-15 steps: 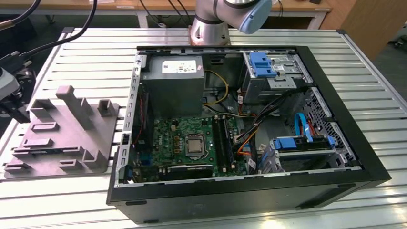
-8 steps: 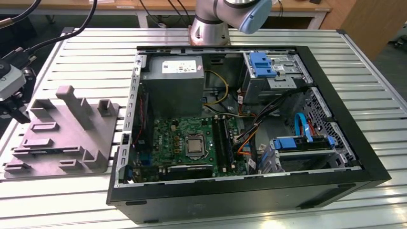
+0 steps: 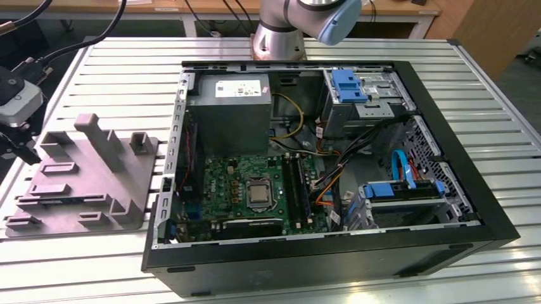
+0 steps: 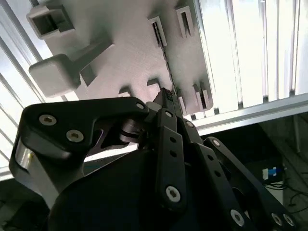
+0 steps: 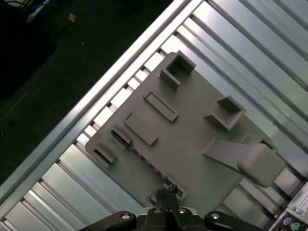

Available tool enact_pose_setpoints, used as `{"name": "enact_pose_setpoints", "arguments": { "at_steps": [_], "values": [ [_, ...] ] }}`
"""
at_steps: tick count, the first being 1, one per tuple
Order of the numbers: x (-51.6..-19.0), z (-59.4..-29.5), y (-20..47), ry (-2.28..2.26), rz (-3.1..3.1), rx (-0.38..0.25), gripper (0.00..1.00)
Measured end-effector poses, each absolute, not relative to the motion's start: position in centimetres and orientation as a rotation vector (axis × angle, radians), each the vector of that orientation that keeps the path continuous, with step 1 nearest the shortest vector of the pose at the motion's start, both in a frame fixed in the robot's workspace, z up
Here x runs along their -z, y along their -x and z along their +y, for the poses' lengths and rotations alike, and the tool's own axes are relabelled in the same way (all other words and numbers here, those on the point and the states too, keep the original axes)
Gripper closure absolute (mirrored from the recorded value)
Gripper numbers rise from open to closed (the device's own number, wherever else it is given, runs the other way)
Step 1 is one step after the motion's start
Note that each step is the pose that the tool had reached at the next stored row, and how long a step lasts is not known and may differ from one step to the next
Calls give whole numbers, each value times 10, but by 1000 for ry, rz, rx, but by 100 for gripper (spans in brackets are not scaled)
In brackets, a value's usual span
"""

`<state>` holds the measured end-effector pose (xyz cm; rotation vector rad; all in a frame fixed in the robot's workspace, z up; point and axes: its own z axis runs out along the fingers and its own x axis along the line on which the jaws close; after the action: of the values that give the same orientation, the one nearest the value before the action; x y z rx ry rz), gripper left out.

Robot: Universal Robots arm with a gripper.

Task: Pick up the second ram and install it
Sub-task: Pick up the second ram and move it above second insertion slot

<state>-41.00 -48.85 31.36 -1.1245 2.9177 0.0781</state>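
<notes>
Exterior view's left edge, gripper (image 3: 24, 151) above grey slotted block (image 3: 85, 183) on worktop (image 3: 101, 266), open computer case (image 3: 338, 259) centre, both wrist views, fingers (image 5: 160, 198) clenched on edge-on second ram (image 5: 149, 166).

Slatted table (image 3: 473, 76) bears grey block (image 3: 93, 177) and computer case (image 3: 338, 263)

Black pincer (image 4: 163, 103), grey block (image 3: 93, 183), green motherboard (image 3: 224, 180) — black case (image 3: 338, 259), ribbed silver table (image 3: 110, 266).
</notes>
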Motion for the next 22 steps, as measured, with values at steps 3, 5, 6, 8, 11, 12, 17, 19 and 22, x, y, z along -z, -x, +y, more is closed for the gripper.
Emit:
{"name": "enact_pose_setpoints", "arguments": {
  "at_steps": [3,5,6,8,11,12,17,19,22],
  "values": [
    [-313,-489,410,1203,2887,-79,90],
    [-312,-489,410,1255,2866,-79,90],
    [-312,-489,410,1284,2854,-79,90],
    [-312,-489,410,1335,2831,-80,90],
    [-311,-489,410,1412,2796,-80,90],
    [-311,-489,410,1438,2782,-80,90],
    [-310,-489,410,1564,2717,-81,90],
    [-309,-489,410,1613,2689,-81,90],
    [-308,-489,410,1688,2644,-81,90]
  ]
}}
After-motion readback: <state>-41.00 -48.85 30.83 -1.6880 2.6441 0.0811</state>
